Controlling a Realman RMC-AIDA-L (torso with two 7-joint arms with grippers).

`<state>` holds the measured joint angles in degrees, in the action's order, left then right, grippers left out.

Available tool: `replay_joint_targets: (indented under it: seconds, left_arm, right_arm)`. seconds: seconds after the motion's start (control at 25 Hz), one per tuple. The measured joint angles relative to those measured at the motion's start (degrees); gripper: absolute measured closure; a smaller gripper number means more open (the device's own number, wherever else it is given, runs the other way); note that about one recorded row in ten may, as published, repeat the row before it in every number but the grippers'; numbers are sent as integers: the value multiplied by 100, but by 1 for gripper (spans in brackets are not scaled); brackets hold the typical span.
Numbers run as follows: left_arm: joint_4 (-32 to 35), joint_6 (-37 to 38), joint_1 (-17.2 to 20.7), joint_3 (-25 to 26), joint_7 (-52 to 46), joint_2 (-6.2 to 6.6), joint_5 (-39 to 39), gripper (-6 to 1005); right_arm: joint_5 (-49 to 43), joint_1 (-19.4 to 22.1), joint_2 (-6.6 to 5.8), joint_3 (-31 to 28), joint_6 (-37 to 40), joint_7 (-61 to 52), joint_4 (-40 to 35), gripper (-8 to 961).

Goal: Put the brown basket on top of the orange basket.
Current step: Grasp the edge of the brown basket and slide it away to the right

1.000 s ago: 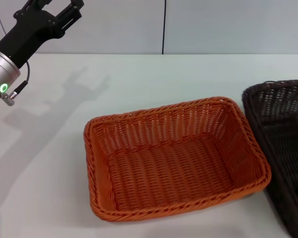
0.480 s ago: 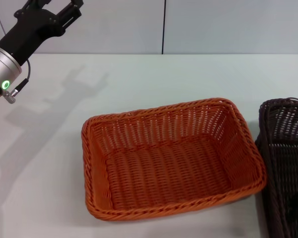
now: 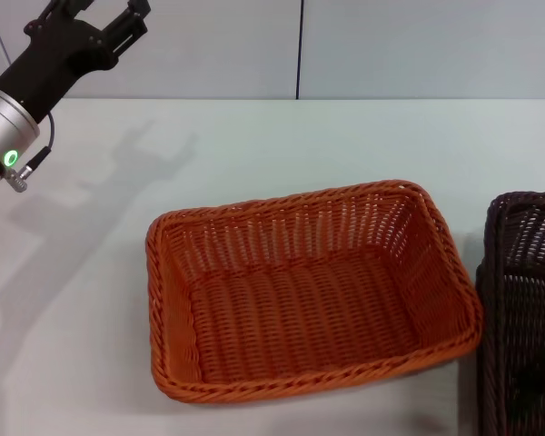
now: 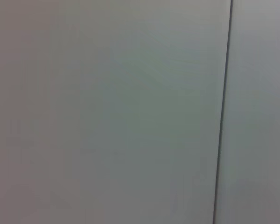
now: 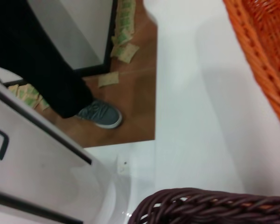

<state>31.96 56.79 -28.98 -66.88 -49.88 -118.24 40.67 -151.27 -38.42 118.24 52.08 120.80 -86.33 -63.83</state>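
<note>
Head view, empty orange basket [image 3: 309, 291] centre, brown basket [image 3: 525, 309] beside it

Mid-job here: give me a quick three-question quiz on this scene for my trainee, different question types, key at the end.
1. True or false: the brown basket already sits on the orange basket.
2. The left gripper is: A) inside the orange basket, B) raised at the table's far left, C) gripping the brown basket.
3. Fill in: the brown basket lies to the orange basket's ____.

Key: 1 false, they sit side by side; 2 B; 3 right.
</note>
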Motion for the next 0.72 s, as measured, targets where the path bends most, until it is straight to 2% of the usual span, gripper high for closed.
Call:
replay_joint_targets:
  seconds: [0.32, 0.52, 0.72]
  left_arm:
    - [-86, 116, -23, -82, 132, -20, 3, 155]
    - [-135, 208, -29, -126, 166, -26, 3, 155]
    - [-138, 210, -48, -146, 256, -12, 35, 155]
  right_arm:
    - [79, -35, -158, -925, -357, -3, 43, 399]
    - [480, 23, -345, -1385, -511, -18, 105, 398]
    - [624, 33, -414, -1862, -668, -31, 125, 398]
